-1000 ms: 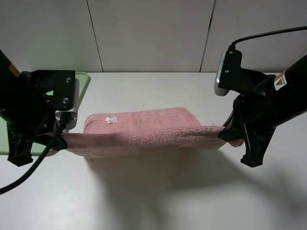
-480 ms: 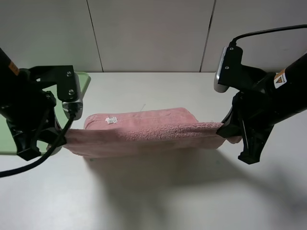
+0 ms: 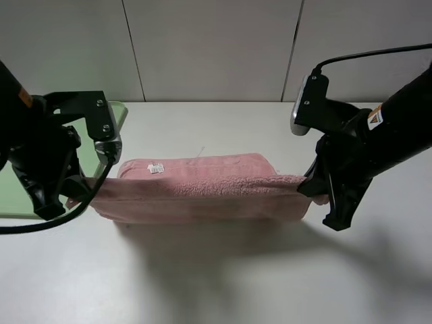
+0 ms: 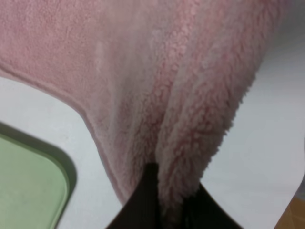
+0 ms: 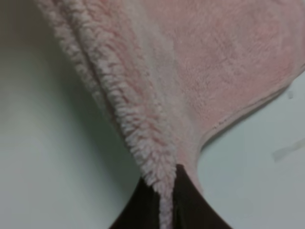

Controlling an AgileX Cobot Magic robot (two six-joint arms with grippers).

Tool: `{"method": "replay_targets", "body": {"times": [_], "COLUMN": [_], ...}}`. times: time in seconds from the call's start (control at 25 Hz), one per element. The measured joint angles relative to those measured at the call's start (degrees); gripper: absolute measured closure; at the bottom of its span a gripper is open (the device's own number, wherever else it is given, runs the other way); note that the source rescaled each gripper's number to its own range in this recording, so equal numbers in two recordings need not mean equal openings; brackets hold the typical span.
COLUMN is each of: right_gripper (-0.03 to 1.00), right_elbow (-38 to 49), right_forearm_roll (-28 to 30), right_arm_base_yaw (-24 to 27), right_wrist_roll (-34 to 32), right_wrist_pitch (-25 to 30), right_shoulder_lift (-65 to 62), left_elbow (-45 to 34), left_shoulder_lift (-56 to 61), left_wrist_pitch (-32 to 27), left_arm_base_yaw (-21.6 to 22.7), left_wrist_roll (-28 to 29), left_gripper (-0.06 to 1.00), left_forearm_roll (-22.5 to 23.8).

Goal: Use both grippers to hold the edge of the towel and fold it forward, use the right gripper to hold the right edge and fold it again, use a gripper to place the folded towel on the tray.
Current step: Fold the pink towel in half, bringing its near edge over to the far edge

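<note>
Here we are on a plain white table (image 3: pixel 216 270) that fills the lower two thirds of the high view. Behind it stands a pale grey wall (image 3: pixel 216 47), split by two thin dark seams running top to bottom. Dead centre lies the pink towel (image 3: pixel 202 189), a long band stretched from left to right, with its small white label (image 3: pixel 156 169) showing on the upper left part. At the band's left end the left gripper (image 3: pixel 79 196) is clamped tight on the fluffy edge. The left wrist view confirms it: the dark jaws are pinched together with doubled pink pile squeezed between them. Over at the right end, the right gripper (image 3: pixel 312 189) has the other corner. Its wrist view shows the same story, black jaws closed hard on a fold of terry and no gap to see. The held front edge hangs well above the table and laps over the rear half of the cloth, which lies flat. A broad soft shadow (image 3: pixel 223 236) spreads over the surface just below the towel. The light-green tray (image 3: pixel 13 196) sits at the far left edge of the frame, mostly hidden by the left arm. One rounded corner peeks out near the wall line, and another shows in the lower left of the left wrist view. Black cable (image 3: pixel 378 50) loops off the right arm at upper right.
</note>
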State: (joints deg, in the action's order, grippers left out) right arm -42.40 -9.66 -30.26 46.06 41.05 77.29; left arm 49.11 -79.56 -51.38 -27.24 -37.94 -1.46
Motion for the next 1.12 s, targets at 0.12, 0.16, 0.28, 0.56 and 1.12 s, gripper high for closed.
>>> {"method": "replay_targets", "body": {"times": [0.12,0.16,0.28,0.56,1.12], "right_gripper": [0.97,0.97,0.97,0.97,0.97], "right_elbow": [0.0,0.0,-0.72,-6.19,-14.05], "right_forearm_roll": [0.19,0.32,1.03,2.84,4.64], "right_arm_base_yaw": [0.0,0.0,0.0,0.0,2.13], "right_wrist_roll": [-0.11,-0.16,-0.16,-0.16,2.55], "right_wrist_pitch": [-0.62,-1.12,-1.38,0.12,1.51], "right_shoulder_lift": [1.61,1.96,3.2,8.54,18.33], "left_elbow": [1.46,1.99,3.87,7.89,15.5], "left_shoulder_lift": [-2.9,-3.97,-6.69,-12.76,-21.35], "left_wrist_pitch": [-0.16,-0.17,-0.29,-1.6,-1.5], "left_arm_base_yaw": [0.0,0.0,0.0,0.0,0.24], "left_wrist_roll": [0.7,0.87,0.93,1.1,1.15], "left_gripper": [0.94,0.94,0.94,0.94,0.94], "left_forearm_roll": [0.62,0.94,1.82,3.9,7.72]}}
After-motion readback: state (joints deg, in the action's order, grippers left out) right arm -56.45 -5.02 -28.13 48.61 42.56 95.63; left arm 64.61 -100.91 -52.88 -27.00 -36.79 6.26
